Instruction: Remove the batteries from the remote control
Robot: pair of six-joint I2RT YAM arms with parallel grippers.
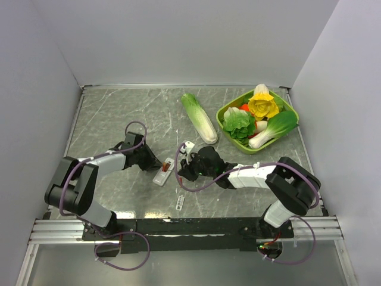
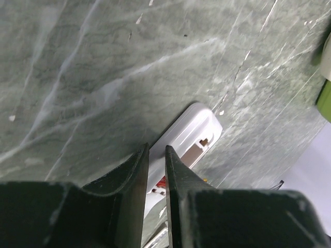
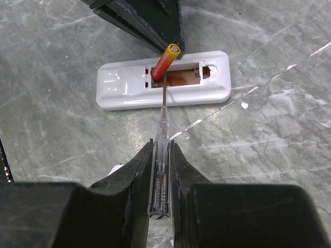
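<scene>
The white remote control [image 3: 124, 88] lies flat on the table with its battery recess uncovered and facing up. One red and yellow battery [image 3: 165, 61] stands tilted out of the recess, its yellow end raised. My right gripper [image 3: 161, 144] is shut on a clear-handled screwdriver [image 3: 161, 160], and the blade tip reaches into the recess at the battery's lower end. My left gripper [image 3: 173, 39] is at the remote's far long edge, beside the battery. In the left wrist view its jaws [image 2: 156, 150] are nearly together with nothing between them, over the remote [image 2: 194, 126].
A small flat whitish cover piece [image 1: 180, 202] lies near the table's front edge. A long pale-green cabbage [image 1: 199, 118] lies behind the remote [image 1: 164, 174]. A green bowl [image 1: 221, 116] of toy vegetables sits at the back right. Walls close in both sides.
</scene>
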